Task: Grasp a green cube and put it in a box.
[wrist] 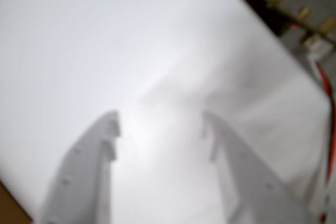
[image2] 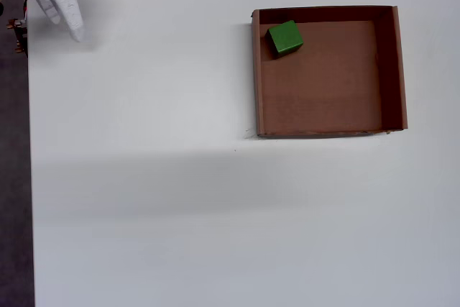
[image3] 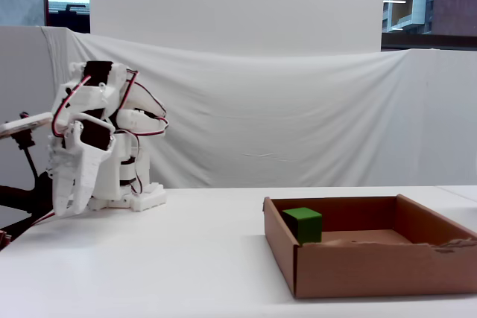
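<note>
The green cube [image2: 284,38] lies inside the brown cardboard box [image2: 323,133], in its corner at the upper left in the overhead view. In the fixed view the cube [image3: 304,224] sits at the left end of the box [image3: 380,266]. My gripper [image2: 72,30] is far from both, folded back by the arm base at the table's left edge, pointing down [image3: 67,206]. In the blurred wrist view the two white fingers stand apart over bare white table [wrist: 160,121], with nothing between them. The cube is out of the wrist view, but a bit of the box shows at its lower left corner.
The white arm base [image3: 123,184] with red and black cables stands at the left. The table's left edge [image2: 30,177] borders dark floor. A white cloth backdrop [image3: 298,109] hangs behind the table. A connector and wires [wrist: 315,40] show at the wrist view's upper right.
</note>
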